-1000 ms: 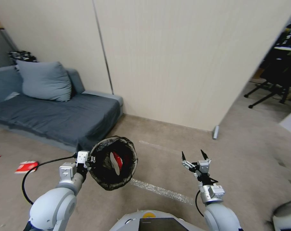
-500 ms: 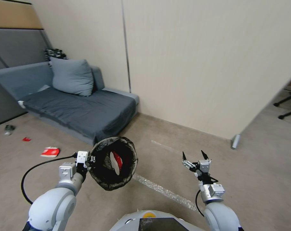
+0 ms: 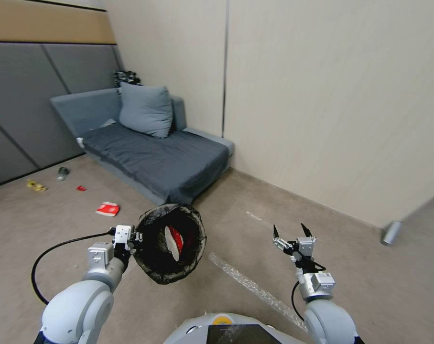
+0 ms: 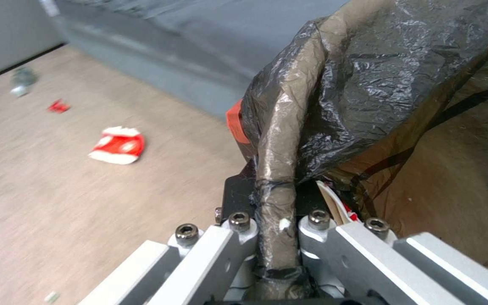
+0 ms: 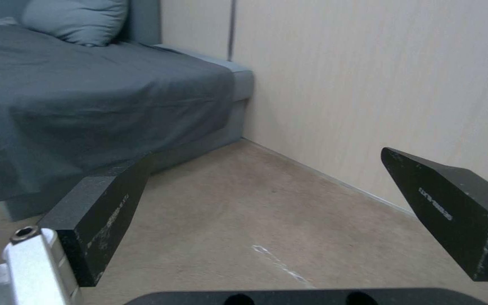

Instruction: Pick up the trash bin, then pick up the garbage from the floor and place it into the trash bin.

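Note:
My left gripper [image 3: 135, 237] is shut on the rim of the trash bin [image 3: 169, 242], held off the floor with its mouth tilted toward me. Its crinkled black bag [image 4: 368, 84] folds over the rim, and red-and-white garbage [image 3: 174, 240] lies inside. Close up, the left gripper [image 4: 278, 228] pinches the bagged rim. On the floor ahead to the left lie a flattened red-and-white carton [image 3: 107, 209] [image 4: 117, 145], a small red scrap [image 3: 81, 188], a small bottle [image 3: 62, 173] and a yellow wrapper [image 3: 36, 186]. My right gripper [image 3: 289, 232] [image 5: 267, 199] hangs open and empty on the right.
A grey sofa [image 3: 155, 157] with a cushion [image 3: 145, 111] stands against the beige wall [image 3: 331, 105], straight ahead. A grey cylinder [image 3: 391, 233] stands at the wall's end on the right. A strip of clear tape [image 3: 255, 289] runs across the carpet between my arms.
The whole view has swung left: the sofa and floor litter shifted rightward in the picture, bringing more litter into sight. Both arms hold the same pose, bin still gripped.

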Tool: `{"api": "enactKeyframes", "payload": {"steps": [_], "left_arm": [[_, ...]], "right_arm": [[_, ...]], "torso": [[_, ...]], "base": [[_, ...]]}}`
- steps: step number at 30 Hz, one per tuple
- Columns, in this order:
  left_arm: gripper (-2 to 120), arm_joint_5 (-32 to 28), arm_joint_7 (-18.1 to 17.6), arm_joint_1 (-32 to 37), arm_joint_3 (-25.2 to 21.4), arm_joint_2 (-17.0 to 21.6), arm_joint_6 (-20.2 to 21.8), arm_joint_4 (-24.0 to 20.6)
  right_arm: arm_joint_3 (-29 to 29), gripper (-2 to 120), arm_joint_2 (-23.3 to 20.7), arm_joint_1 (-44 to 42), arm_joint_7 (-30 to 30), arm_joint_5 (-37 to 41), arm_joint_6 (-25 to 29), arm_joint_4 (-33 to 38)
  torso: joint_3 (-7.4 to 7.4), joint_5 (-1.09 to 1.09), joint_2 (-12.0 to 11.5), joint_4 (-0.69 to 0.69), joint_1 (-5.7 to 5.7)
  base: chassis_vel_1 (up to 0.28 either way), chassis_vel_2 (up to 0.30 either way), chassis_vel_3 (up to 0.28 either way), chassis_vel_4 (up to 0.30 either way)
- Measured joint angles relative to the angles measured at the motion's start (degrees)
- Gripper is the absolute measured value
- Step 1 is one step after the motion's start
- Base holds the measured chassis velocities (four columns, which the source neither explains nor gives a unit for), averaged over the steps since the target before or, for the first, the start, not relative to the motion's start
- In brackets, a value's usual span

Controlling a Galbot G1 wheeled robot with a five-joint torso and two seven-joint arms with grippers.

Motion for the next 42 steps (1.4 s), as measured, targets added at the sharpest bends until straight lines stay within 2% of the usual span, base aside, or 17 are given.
{"api": "enactKeyframes", "payload": {"steps": [42], "left_arm": [[1, 0.1, 0.1, -0.1, 0.2, -0.2, 0.0, 0.1]], "right_arm": [[-0.1, 100, -0.2, 1.1, -0.1, 0.2, 0.0, -1.5]], "torso": [[0.0, 0.0, 0.0, 0.0, 0.0]], "base": [[0.097, 0.098, 0.098, 0.098]]}}
